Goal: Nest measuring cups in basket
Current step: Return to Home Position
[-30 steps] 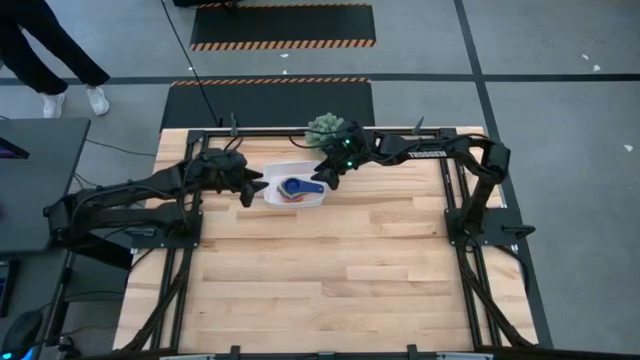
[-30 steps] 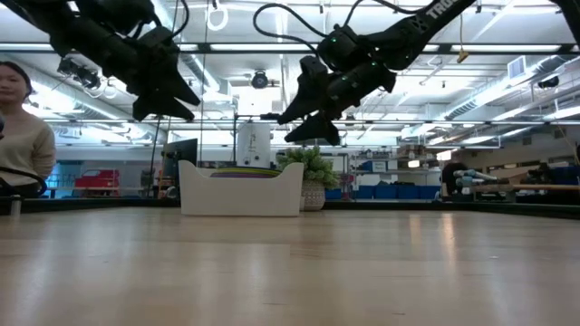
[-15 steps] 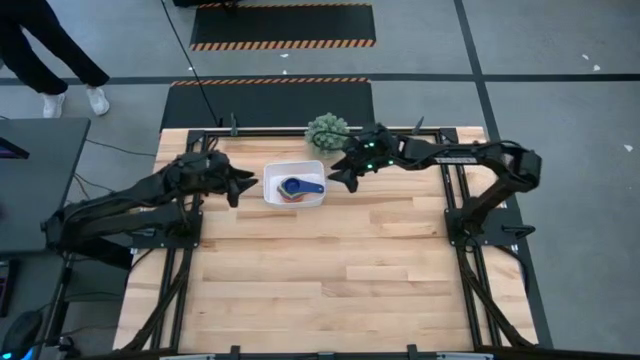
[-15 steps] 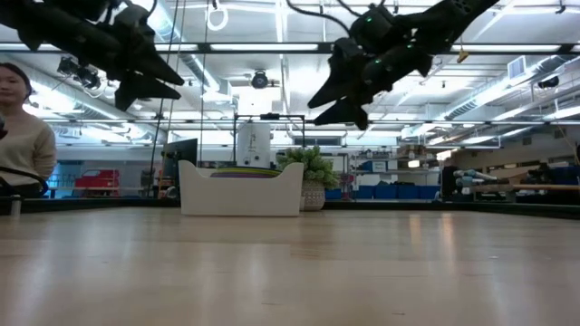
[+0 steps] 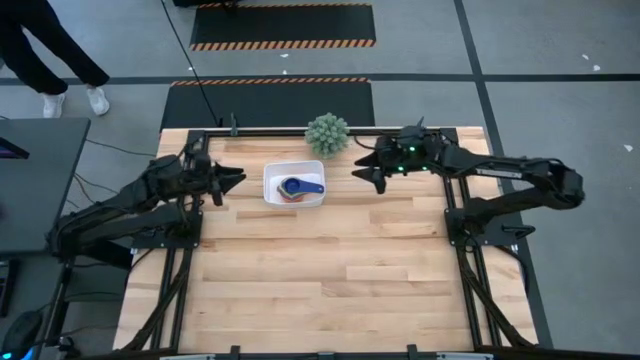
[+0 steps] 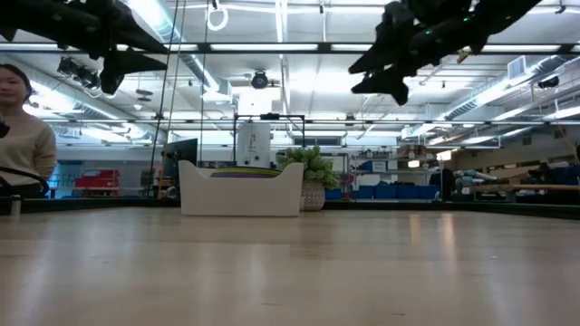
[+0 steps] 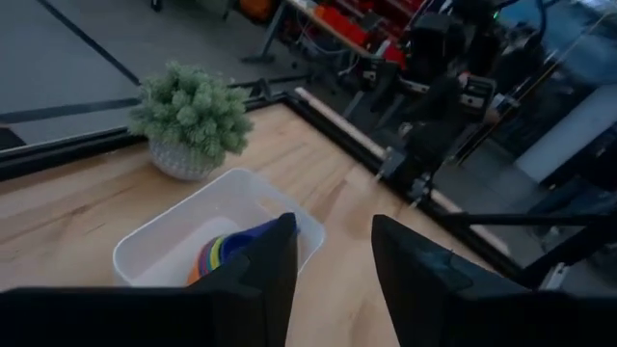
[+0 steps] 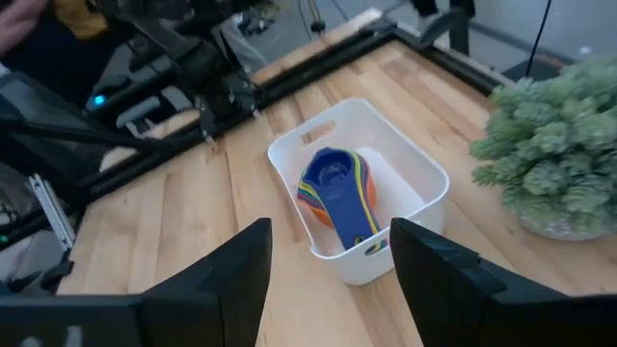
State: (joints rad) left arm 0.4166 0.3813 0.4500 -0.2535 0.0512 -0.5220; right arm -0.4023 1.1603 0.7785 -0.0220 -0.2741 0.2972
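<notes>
We see the measuring cups (image 5: 296,188) nested into one stack inside the basket (image 5: 272,170), a blue cup uppermost with its flat handle pointing right; in the right wrist view the measuring cups (image 8: 337,188) show orange, yellow and green rims fanned under the blue one, all within the white wall of the basket (image 8: 424,183). The basket sits on the far part of the counter (image 5: 330,270), a little left of its middle; from table height the basket (image 6: 240,195) stands flat on the wood and only a thin band of coloured rims peeps over its edge. Just behind it to the right, at the far edge, stands a spiky green plant (image 5: 327,133) in a pale pot.

The left gripper (image 5: 235,177) hangs left of the basket, clear of it, and its fingers (image 7: 275,265) are parted and grasp nothing. The right gripper (image 5: 362,172) hangs right of the basket, also apart, near the plant; its fingers (image 8: 246,265) are likewise spread and empty. In the low view we find both well above the counter. A person (image 6: 18,136) shows at the left beyond the counter.
</notes>
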